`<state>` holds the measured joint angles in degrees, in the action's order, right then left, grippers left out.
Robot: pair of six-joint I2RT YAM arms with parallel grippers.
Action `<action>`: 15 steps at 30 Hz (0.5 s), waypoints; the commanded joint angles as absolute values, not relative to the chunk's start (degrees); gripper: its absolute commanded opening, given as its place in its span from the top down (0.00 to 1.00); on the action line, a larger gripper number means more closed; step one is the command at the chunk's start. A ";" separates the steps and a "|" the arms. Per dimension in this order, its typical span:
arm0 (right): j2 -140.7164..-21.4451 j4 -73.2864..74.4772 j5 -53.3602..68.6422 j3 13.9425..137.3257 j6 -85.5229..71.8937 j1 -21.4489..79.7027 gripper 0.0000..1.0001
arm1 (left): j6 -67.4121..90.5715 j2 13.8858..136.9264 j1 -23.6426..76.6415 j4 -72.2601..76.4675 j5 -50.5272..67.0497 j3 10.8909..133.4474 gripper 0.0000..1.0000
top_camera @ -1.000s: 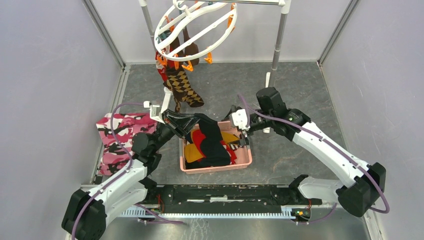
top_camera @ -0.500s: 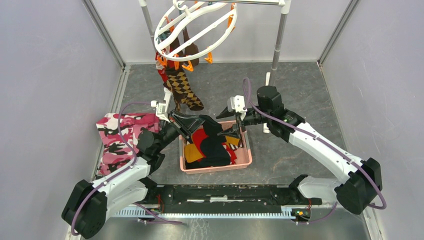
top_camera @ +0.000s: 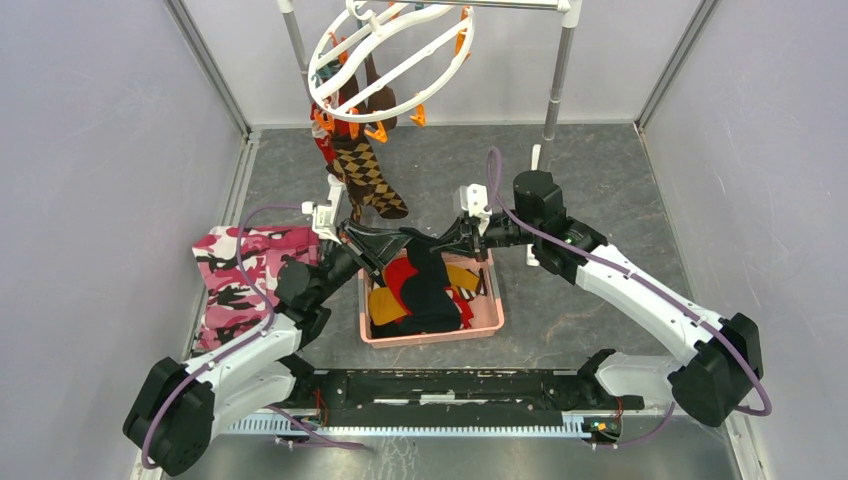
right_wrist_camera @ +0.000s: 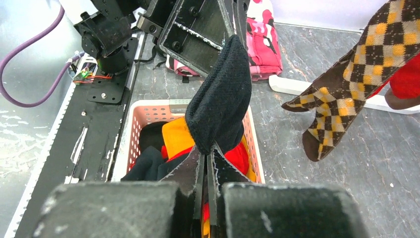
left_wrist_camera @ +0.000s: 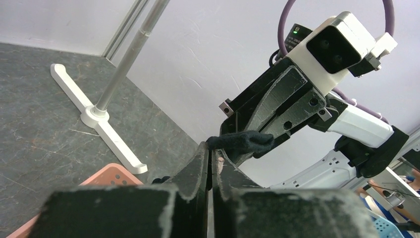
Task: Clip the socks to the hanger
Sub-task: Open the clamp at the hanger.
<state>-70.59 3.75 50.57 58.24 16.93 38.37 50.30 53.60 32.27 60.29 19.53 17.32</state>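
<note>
Grey floor (top_camera: 600,160), pale walls (top_camera: 100,150); left pincer (left_wrist_camera: 211,154) and right pincer (right_wrist_camera: 206,148) pinch 1 black sock (right_wrist_camera: 220,104).

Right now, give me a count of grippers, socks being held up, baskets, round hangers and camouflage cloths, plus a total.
Grippers: 2, the left gripper and the right gripper
Held black sock, pinched by both: 1
Pink basket: 1
White round hanger: 1
Pink camouflage cloth: 1
Total: 6
</note>
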 commanded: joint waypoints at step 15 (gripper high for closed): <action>-69.61 13.79 57.21 58.93 29.08 36.00 1.00 | 31.10 36.06 32.34 27.50 8.39 26.31 0.00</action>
<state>-70.59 12.97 55.35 58.26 26.98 36.25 39.13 37.95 32.27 38.35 14.79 20.32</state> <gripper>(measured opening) 0.012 0.985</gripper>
